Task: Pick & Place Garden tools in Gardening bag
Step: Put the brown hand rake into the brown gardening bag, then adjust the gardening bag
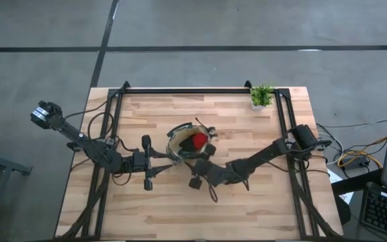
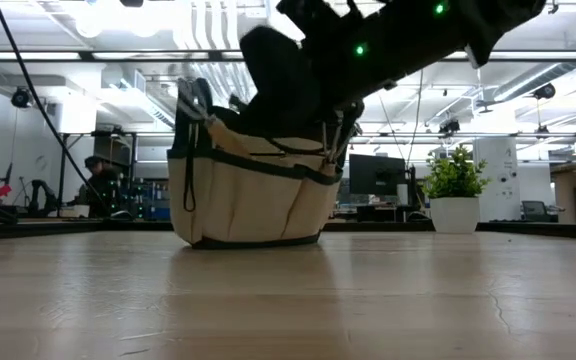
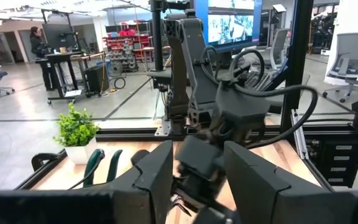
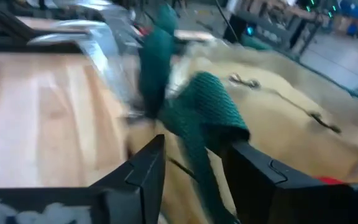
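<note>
**Both arms meet mid-table**

The left arm reaches in from the desk's left edge, its elbow bent low, forearm running level toward the middle. The left gripper [image 1: 168, 160] points at the centre, its two dark fingers [image 3: 157, 174] standing parted with a gap between them. The right arm comes from the right edge, folding down across the desk toward the same spot. The right gripper [image 1: 205, 156] sits tilted downward just beside the left one, its fingers [image 4: 148, 168] apart, clamping nothing.
</note>
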You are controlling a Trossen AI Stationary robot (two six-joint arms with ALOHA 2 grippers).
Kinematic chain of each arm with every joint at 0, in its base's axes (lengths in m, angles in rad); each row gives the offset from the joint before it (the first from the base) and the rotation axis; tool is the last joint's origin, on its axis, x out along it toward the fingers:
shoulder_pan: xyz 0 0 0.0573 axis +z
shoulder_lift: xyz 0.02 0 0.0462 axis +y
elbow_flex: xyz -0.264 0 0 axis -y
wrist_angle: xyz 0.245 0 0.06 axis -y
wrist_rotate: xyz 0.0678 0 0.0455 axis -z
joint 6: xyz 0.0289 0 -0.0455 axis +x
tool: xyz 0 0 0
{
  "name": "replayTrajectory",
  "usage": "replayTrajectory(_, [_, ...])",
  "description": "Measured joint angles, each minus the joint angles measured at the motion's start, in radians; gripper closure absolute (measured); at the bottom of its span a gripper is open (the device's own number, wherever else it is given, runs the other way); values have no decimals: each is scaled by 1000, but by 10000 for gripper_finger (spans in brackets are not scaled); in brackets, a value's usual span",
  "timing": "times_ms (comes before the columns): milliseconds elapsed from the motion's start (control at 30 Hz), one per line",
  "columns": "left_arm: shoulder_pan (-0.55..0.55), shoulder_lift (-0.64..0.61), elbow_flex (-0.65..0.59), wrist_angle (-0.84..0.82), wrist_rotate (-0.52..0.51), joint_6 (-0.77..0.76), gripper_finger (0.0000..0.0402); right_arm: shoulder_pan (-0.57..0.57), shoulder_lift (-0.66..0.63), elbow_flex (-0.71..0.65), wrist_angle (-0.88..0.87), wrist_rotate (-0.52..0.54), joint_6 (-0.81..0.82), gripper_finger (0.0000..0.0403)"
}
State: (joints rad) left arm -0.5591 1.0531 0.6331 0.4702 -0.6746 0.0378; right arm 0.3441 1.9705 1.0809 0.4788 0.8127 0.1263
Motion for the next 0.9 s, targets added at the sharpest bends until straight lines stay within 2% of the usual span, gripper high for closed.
replayTrajectory(200, [0, 0, 0, 0, 0, -12, 254, 6, -5, 11, -14, 0, 17, 242])
replayTrajectory(400, [1, 0, 0, 0, 0, -12, 254, 25, -6, 54, -17, 4, -109, 245])
replayTrajectory(533, [1, 0, 0, 0, 0, -12, 254, 29, -7, 83, -70, -3, -105, 255])
replayTrajectory(633, [1, 0, 0, -1, 0, -12, 254, 50, -7, 113, -89, -71, -144, 262])
replayTrajectory(700, [1, 0, 0, -1, 0, -12, 254, 70, -7, 144, -155, -139, -141, 266])
replayTrajectory(800, [1, 0, 0, -1, 0, -12, 254, 93, -7, 200, -343, -219, -46, 271])
replayTrajectory(900, [1, 0, 0, -2, 0, -12, 254, 116, -7, 245, -495, -239, 10, 269])
